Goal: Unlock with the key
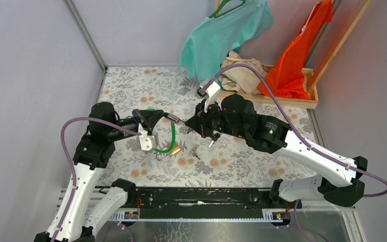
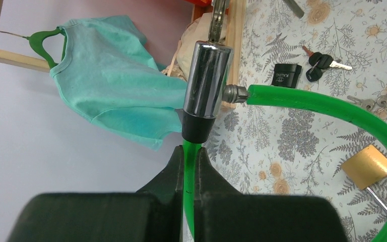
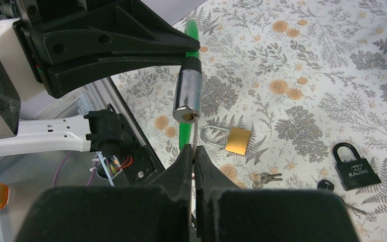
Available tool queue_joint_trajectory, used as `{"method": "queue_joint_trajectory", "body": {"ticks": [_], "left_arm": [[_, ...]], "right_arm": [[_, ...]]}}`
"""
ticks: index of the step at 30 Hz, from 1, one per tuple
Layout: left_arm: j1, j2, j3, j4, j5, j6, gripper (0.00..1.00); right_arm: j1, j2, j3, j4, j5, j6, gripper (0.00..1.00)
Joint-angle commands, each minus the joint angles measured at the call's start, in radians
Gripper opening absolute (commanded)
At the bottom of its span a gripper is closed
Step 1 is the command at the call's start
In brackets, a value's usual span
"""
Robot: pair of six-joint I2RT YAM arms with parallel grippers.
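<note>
A green cable lock (image 1: 173, 136) with a chrome cylinder (image 1: 174, 119) is held up over the floral table. My left gripper (image 1: 157, 117) is shut on the green cable (image 2: 190, 166) just behind the cylinder (image 2: 206, 80). My right gripper (image 1: 190, 123) is shut on a thin silver key (image 3: 194, 133). The key's tip sits just beside the keyhole at the end face of the cylinder (image 3: 187, 93). The gripper tips (image 3: 193, 150) are a short way below that face. In the left wrist view the key (image 2: 218, 17) is seen at the cylinder's far end.
A brass padlock (image 3: 232, 139) lies under the cable, with small keys (image 3: 267, 177) beside it. A black padlock (image 3: 355, 169) and black-headed keys (image 2: 322, 61) lie further right. A teal shirt (image 1: 227, 33), orange cloth (image 1: 297, 55) and wooden tray (image 1: 282, 98) stand at the back.
</note>
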Motion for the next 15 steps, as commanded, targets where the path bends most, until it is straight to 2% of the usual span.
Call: {"method": "queue_joint_trajectory", "body": {"ticks": [1,10,15], "left_arm": [[-0.019,-0.012,0.017,0.094,0.053,0.053,0.0],[-0.023,-0.019,0.006,0.093,0.045,0.08,0.0],[-0.023,-0.054,-0.023,0.093,0.121,0.147,0.0]], "right_arm": [[0.008,-0.005,-0.016,0.076,-0.102,0.006,0.0],[0.009,-0.024,0.006,0.028,0.006,0.037,0.0],[0.008,-0.049,-0.014,0.018,-0.003,0.05,0.0]]}}
